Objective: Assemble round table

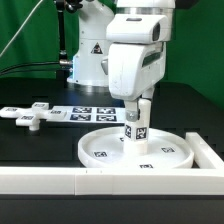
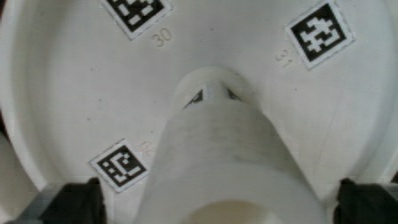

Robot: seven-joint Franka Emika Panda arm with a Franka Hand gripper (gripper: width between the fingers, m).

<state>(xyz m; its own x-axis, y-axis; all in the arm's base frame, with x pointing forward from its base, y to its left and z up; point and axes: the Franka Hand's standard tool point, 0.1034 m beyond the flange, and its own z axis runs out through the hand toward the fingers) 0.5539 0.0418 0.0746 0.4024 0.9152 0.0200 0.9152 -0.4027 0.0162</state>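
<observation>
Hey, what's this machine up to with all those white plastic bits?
A robot arm is putting together a small round table. Its gripper is open around the upright short post, with the post's lower end at the middle of the large round disc, which lies flat on the black table. Whether the post is seated in the disc cannot be told. The cross-shaped piece lies apart, toward the exterior view's left, not yet used.
</observation>
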